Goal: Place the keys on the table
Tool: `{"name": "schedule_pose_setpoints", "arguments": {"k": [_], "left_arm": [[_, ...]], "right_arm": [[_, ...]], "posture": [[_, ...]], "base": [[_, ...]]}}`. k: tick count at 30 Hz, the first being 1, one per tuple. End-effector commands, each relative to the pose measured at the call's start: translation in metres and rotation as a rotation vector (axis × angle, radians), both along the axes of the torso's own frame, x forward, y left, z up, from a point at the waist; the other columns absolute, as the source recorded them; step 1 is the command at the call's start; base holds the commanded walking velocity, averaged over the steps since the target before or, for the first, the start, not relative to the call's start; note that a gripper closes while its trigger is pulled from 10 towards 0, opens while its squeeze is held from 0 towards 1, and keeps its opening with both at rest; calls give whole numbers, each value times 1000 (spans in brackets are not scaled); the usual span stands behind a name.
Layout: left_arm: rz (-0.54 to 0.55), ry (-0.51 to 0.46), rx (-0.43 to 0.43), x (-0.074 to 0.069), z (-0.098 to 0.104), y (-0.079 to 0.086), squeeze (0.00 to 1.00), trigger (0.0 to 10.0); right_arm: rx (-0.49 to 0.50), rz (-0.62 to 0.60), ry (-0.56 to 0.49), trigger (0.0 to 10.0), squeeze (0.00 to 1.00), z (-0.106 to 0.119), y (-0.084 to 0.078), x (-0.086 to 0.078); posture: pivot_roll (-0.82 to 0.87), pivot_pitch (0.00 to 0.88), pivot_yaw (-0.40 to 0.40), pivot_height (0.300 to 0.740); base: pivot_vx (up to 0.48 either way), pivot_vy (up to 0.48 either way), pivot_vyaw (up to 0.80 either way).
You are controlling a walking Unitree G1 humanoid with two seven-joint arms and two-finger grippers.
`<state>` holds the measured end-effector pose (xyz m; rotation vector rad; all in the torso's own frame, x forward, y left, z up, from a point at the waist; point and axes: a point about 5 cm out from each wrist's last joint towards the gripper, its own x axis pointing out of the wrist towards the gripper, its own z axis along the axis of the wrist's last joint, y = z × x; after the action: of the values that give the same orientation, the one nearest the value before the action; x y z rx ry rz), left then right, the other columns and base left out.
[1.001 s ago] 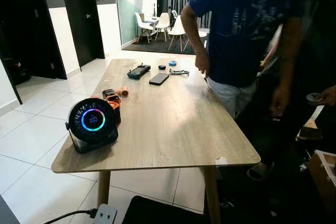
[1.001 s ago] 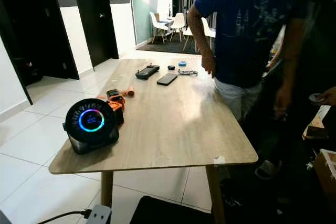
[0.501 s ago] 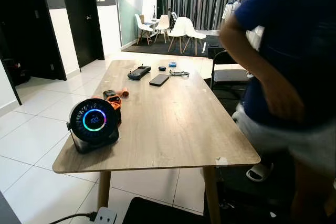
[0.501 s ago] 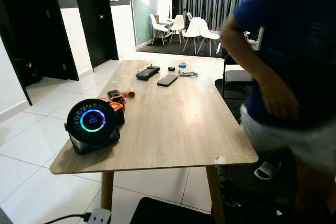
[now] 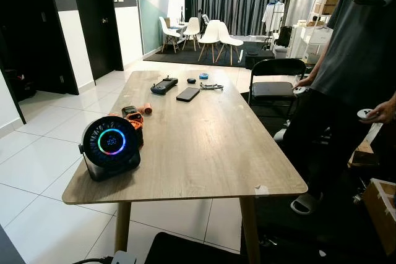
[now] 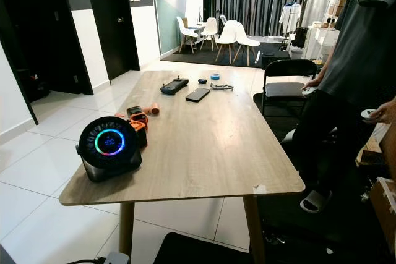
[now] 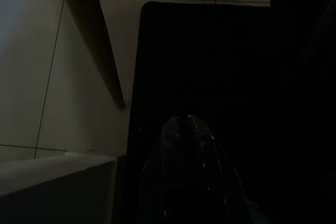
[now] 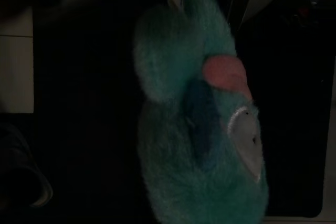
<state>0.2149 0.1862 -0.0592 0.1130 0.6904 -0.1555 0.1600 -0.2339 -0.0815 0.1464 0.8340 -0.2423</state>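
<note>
A teal plush toy (image 8: 197, 129) with a pink patch and a pale eye hangs right in front of the right wrist camera, over a dark mat. My right gripper seems shut on it, its fingers hidden behind the plush. No keys can be made out on it. The long wooden table (image 5: 204, 146) stands straight ahead, its near edge close to me. In the dark left wrist view, my left gripper (image 7: 188, 129) hangs idle over a black mat (image 7: 210, 51), beside a wooden table leg (image 7: 92, 40).
On the table: a round black fan with a glowing ring (image 5: 111, 146), an orange tool (image 5: 133, 115), a phone (image 5: 187, 93), a black controller (image 5: 163, 84) and small items (image 5: 211, 85). A person in grey (image 5: 352, 60) stands at the right by a folding chair (image 5: 275, 85).
A person in a blue shirt has walked along the table's right side, passed close to the camera and left the view. The person in grey and the chair are uncovered.
</note>
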Motion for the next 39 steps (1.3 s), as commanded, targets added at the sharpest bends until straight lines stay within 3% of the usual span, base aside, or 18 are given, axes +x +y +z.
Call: {"name": "schedule_pose_setpoints", "arguments": {"k": [1, 21, 39], "left_arm": [[8, 15, 13, 1, 1, 8, 0, 10000], [-15, -1, 17, 8, 4, 2, 0, 10000], [-12, -14, 24, 10, 7, 12, 0, 10000]], "right_arm": [[12, -5, 15, 10000, 0, -2, 3, -1], [18, -2, 10, 10000, 0, 0, 9, 7], [8, 17, 5, 10000, 0, 2, 9, 12]], "posture": [[34, 0, 3, 740], [67, 0, -13, 740], [54, 0, -17, 740]], "base": [[0, 0, 0], [0, 0, 0], [0, 0, 0]]}}
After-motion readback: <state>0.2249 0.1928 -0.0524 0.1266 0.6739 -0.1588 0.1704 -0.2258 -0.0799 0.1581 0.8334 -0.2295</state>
